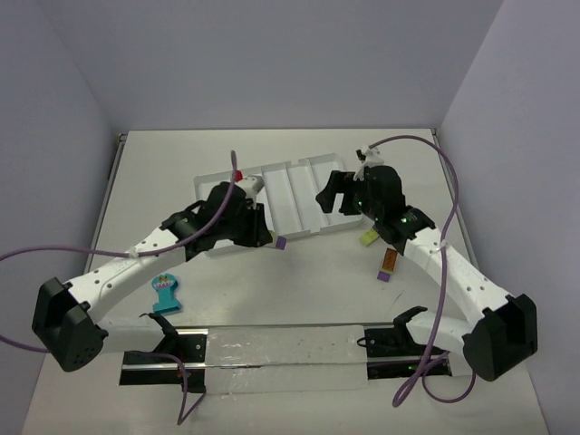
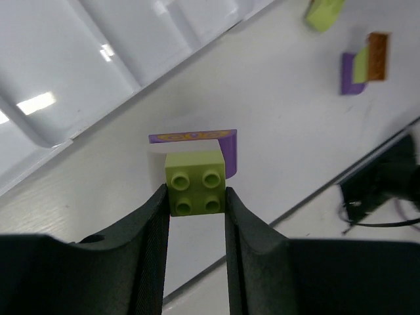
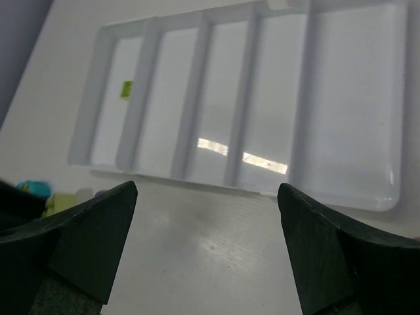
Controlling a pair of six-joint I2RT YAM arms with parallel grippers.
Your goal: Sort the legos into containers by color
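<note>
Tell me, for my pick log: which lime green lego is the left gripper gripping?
The four-stud lime green brick beside the purple piece; the other lime legos lie ungripped.

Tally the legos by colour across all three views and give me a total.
Lime green: 4 – the brick in the left hand, a loose piece, a piece in the tray, a slice in the small stack
Purple: 2 – a piece behind the brick, the stack's purple part
Orange-brown: 1 – the stack's orange-brown part
Teal: 1 – the comb piece
Total: 8
</note>
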